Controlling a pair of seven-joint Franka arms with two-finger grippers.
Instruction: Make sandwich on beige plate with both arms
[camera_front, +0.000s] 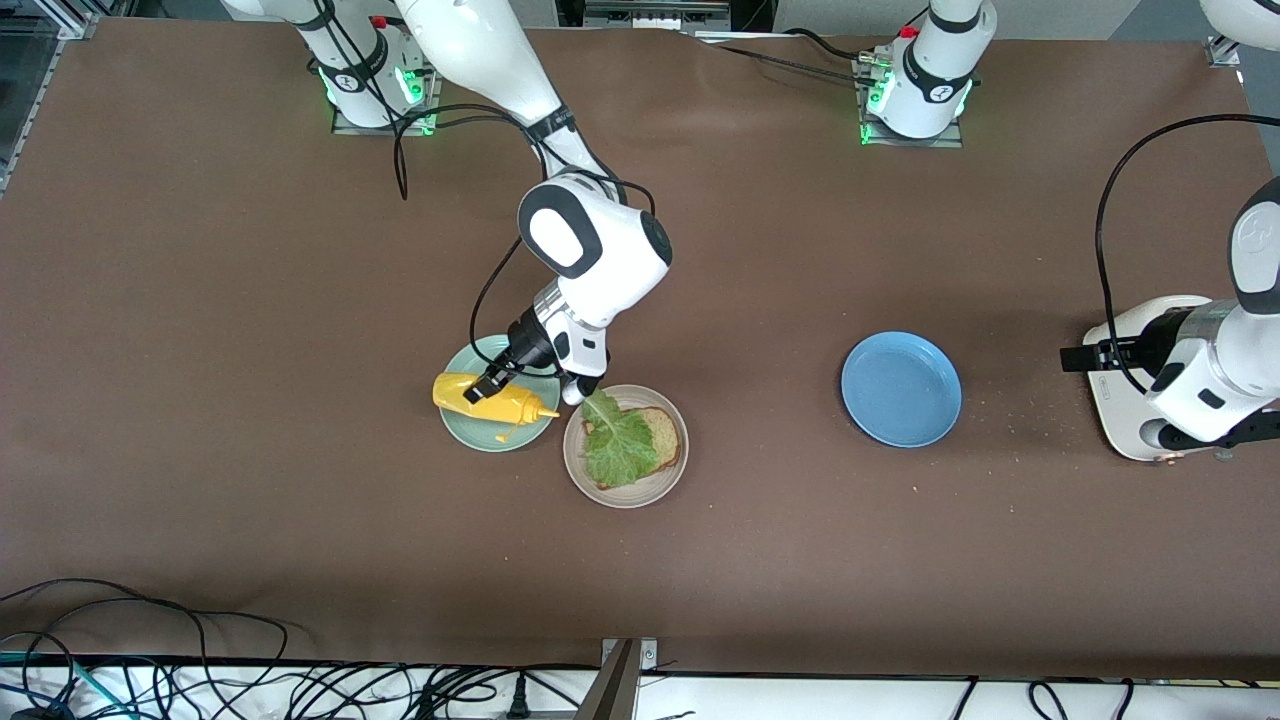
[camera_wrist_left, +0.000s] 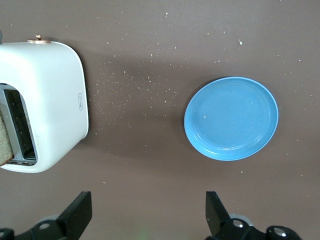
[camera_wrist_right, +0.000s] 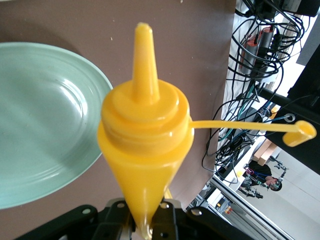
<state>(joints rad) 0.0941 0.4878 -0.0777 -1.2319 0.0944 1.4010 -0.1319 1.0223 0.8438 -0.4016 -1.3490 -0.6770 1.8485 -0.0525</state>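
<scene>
A yellow squeeze bottle (camera_front: 490, 399) is gripped around its middle by the right tool (camera_front: 487, 385), and it's held tipped on its side over the mint-green plate (camera_front: 470, 428), nozzle pointed toward the beige plate (camera_front: 640, 488). In the right wrist view the bottle (camera_wrist_right: 145, 135) is seen clamped between the fingers, with its little cap (camera_wrist_right: 299, 133) flipped open and dangling on a strap, and the green plate (camera_wrist_right: 45, 120) is spotted underneath. The two plates are set just beside each other, the beige one a bit nearer to the front camera and more toward the left arm's end of the desk (camera_front: 250, 480). On the beige plate a single bread slice (camera_front: 662, 437) is laid flat, and a ruffled lettuce leaf (camera_front: 617, 442) is draped over most of it, no top slice on it yet. The left tool (camera_wrist_left: 147, 215) is held wide open with nothing in it, over bare desk near a white toaster (camera_wrist_left: 50, 100) that has a slice of bread (camera_wrist_left: 5, 142) sticking out of a slot; that arm is just parked there. A blue plate (camera_front: 901, 389) is left sitting by itself between the toaster (camera_front: 1125, 400) and the beige plate, and crumbs are scattered on the desk around the toaster.
</scene>
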